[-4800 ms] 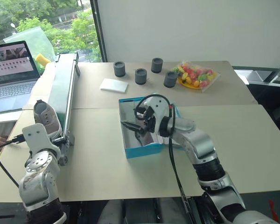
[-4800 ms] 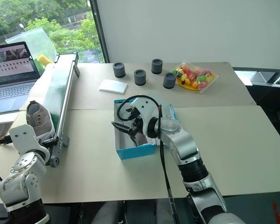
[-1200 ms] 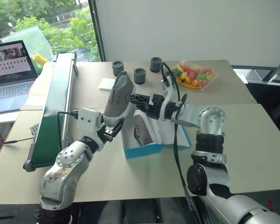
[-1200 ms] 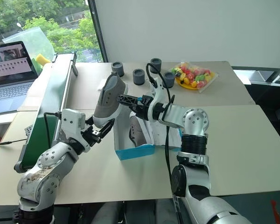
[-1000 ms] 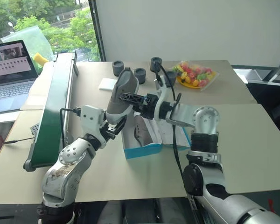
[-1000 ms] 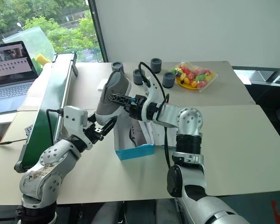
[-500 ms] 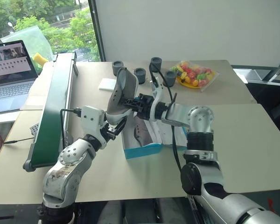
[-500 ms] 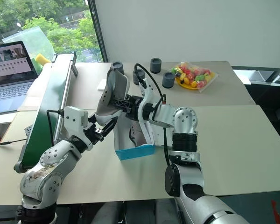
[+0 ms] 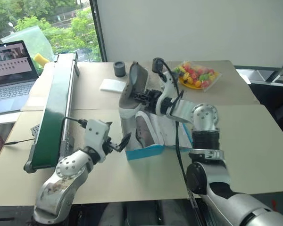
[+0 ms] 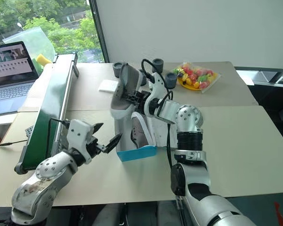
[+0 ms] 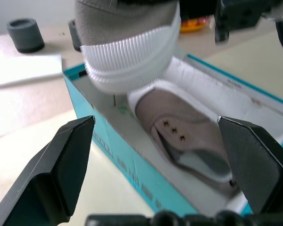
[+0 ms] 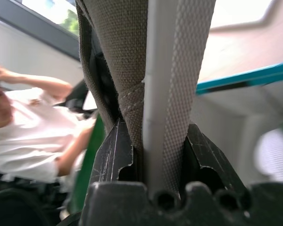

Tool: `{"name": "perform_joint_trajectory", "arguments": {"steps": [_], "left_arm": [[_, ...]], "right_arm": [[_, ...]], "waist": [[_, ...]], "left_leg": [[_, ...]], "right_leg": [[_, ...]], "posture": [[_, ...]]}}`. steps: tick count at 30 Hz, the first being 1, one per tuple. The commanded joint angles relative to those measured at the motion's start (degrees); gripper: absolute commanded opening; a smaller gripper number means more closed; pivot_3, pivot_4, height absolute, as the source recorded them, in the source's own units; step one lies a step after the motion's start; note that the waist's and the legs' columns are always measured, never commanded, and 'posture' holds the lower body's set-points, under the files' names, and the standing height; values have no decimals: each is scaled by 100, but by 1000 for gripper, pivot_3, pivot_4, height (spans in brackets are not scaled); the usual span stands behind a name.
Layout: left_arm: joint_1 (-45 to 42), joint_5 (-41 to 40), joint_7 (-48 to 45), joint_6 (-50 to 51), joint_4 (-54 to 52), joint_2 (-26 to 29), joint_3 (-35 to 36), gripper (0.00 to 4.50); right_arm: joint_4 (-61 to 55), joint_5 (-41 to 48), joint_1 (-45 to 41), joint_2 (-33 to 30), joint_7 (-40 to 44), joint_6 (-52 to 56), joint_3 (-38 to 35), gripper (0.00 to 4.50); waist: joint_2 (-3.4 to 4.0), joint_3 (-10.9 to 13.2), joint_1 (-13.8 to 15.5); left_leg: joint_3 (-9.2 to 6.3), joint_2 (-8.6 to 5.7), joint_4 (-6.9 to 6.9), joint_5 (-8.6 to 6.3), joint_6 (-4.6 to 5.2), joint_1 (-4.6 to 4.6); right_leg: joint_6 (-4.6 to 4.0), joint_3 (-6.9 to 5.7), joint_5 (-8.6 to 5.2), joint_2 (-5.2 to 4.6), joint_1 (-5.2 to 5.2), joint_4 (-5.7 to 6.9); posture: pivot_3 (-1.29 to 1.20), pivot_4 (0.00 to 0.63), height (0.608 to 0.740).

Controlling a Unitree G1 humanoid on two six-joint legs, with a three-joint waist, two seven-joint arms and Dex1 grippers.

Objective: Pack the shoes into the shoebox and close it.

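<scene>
grey-brown canvas pinched between two black fingers: the right gripper (image 9: 142, 95) is clamped around the middle of the second shoe (image 9: 133, 92) and holds it in the air over the far left corner of the blue shoebox (image 9: 140, 151). this held shoe hangs steeply, heel up and white ribbed toe pointing down toward the box floor, its sole turned away from the window side. its long axis runs close to vertical, while the box's long axis runs away from the robot across the table (image 9: 236, 141).

the first shoe (image 9: 144, 132) already lies inside the box, toward the left wall, lengthwise with the box. in the left wrist view the hanging toe sits just above the box's far left corner, close to the packed shoe's toe; i cannot tell whether it touches the wall.

the left gripper (image 9: 117, 142) is empty with its fingers spread wide, hovering low just beside the box's left front corner, apart from both shoes. it is the nearer of the two to the box wall, but the right arm has the load.

my guess is the next move turns on laying that upright shoe down: the free space looks to be on the right half of the box, beside the white paper, so the shoe would need tipping flat and shifting right. the lid is not yet closed.
</scene>
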Motion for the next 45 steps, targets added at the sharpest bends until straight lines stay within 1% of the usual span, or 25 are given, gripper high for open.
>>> {"name": "perform_joint_trajectory", "arguments": {"steps": [1,4,6,9,11,20,24,27,33,36,39,40,41,45], "left_arm": [[275,-155,-434,-160,-390,379,448,4477],[460,-199,-659,-210,-390,637,721,4477],[529,-210,-751,-247,-358,727,805,4477],[570,-153,-808,-297,-332,802,761,4477],[515,-168,-758,-279,-357,751,710,4477],[476,-153,-562,-222,-466,614,593,4477],[477,-141,-509,-242,-474,565,526,4477],[493,-115,-476,-273,-446,512,446,4477],[488,-101,-405,-293,-422,375,296,4477],[454,-73,-367,-302,-410,318,184,4477],[435,-44,-354,-307,-406,291,152,4477],[425,-35,-351,-310,-399,284,151,4500],[413,-25,-347,-313,-387,278,152,4500],[391,-1,-356,-308,-377,256,142,4500]], "right_arm": [[-692,-158,-165,-308,455,468,816,1038],[-777,-150,-182,-591,663,1090,1113,1038],[-734,-86,-275,-664,764,1483,1130,1038],[-466,-189,-460,-618,709,2105,1091,1038],[-222,-365,-505,-564,689,2184,1140,1038],[1037,-1293,-782,-553,1217,1576,1866,1038],[2024,-1911,-1128,-486,1744,1085,2649,1038],[2410,-2306,-1413,-429,2358,736,3315,1038],[3082,-2858,-1662,-183,3193,510,4039,1038],[3399,-3096,-1679,-74,3402,437,4114,1038],[3598,-3175,-1750,43,3458,488,3850,1038],[3719,-3163,-1789,87,3379,518,3632,1689],[3808,-3167,-1821,109,3308,496,3461,1887],[3814,-3228,-2003,99,3300,388,3096,3272]], "waist": [[1,1,-7],[2,1,-7],[2,1,11],[3,2,29],[3,2,23],[3,2,0],[3,2,-2],[3,1,-2],[3,1,-22],[3,-2,-23],[2,-3,-23],[2,-3,-21],[2,-3,-20],[3,-2,-8]], "left_leg": [[0,1,-2,0,0,1],[-2,4,-8,0,0,7],[-2,4,-6,0,0,8],[-3,3,-4,0,0,5],[-4,3,-4,0,0,5],[-1,1,-5,0,0,5],[0,1,-5,0,0,9],[0,0,-5,0,0,15],[-1,3,-5,0,0,22],[-2,2,-5,-1,-1,28],[-2,3,-5,-1,-1,46],[-2,3,-5,-1,-1,47],[-2,3,-5,-1,-1,47],[-2,2,-5,-1,-1,40]], "right_leg": [[-1,0,-1,1,-1,-1],[-7,-1,-4,3,0,2],[-6,-3,-4,0,4,1],[-5,-4,-4,-4,6,-2],[-5,-5,-4,-4,5,-2],[-6,-4,-4,-1,3,0],[-6,-4,-4,1,4,1],[-6,-4,-4,1,11,1],[-7,-3,-3,4,11,6],[-7,-3,-3,3,17,5],[-8,-2,-3,3,30,9],[-8,-2,-3,3,29,12],[-9,-2,-3,4,28,14],[-10,-2,-4,3,22,15]], "posture": [[0,150,740],[0,150,740],[0,150,740],[0,150,740],[0,150,740],[0,150,740],[0,150,740],[0,150,740],[0,150,740],[0,150,740],[0,150,740],[0,150,740],[0,150,740],[0,150,740]]}}
